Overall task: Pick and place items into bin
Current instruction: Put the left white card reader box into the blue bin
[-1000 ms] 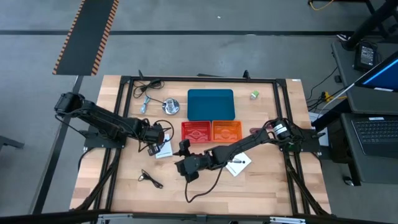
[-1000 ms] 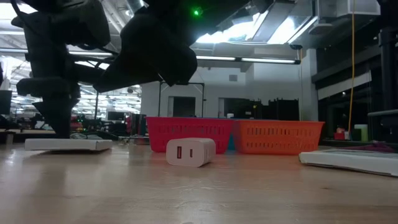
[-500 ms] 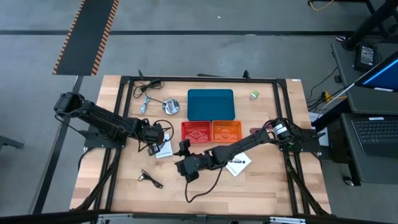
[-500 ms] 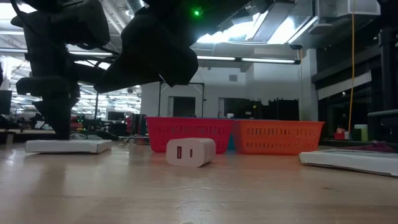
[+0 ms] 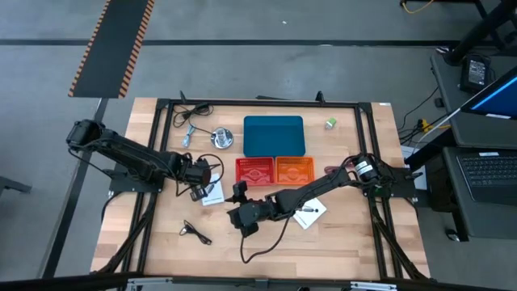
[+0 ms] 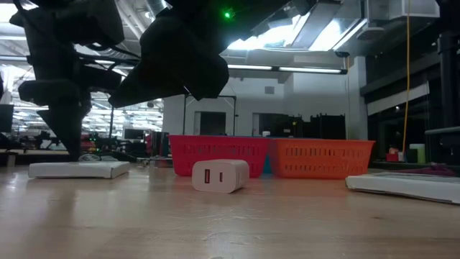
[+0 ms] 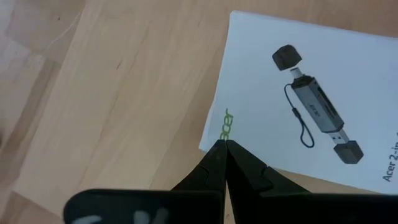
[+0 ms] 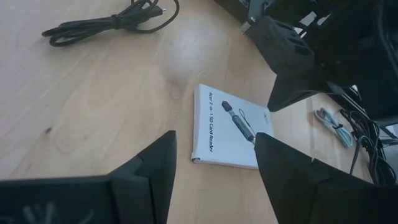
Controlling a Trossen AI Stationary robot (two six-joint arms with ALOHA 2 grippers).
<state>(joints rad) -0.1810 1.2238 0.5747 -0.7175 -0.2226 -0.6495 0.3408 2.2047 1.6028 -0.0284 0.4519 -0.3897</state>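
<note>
A pale wooden bench (image 5: pixel 145 242) seen from above, with two dark robot arms reaching toward its middle. The left end effector (image 5: pixel 199 192) has its fingers pressed together, tips at the edge of a white square card printed with a black card-reader shape (image 7: pixel 311 118); nothing is gripped. This card lies flat just left of a red mesh basket (image 5: pixel 254 171). The right end effector (image 5: pixel 240 220) hovers low over the front-centre of the bench with its fingers spread apart and empty. A second white square card (image 5: pixel 310 214) lies beside the right arm, in front of an orange mesh basket (image 5: pixel 294 170). A small white charger block (image 6: pixel 219 175) sits in front of the red basket. A blue rectangular bin (image 5: pixel 273 135) stands behind both baskets. Thin black cables (image 5: pixel 191 112) lie at the back left, near a round silver disc (image 5: pixel 222 138). Another short black cable (image 5: pixel 195 233) lies front left. A tiny green cube (image 5: pixel 330 124) rests at the back right.
</note>
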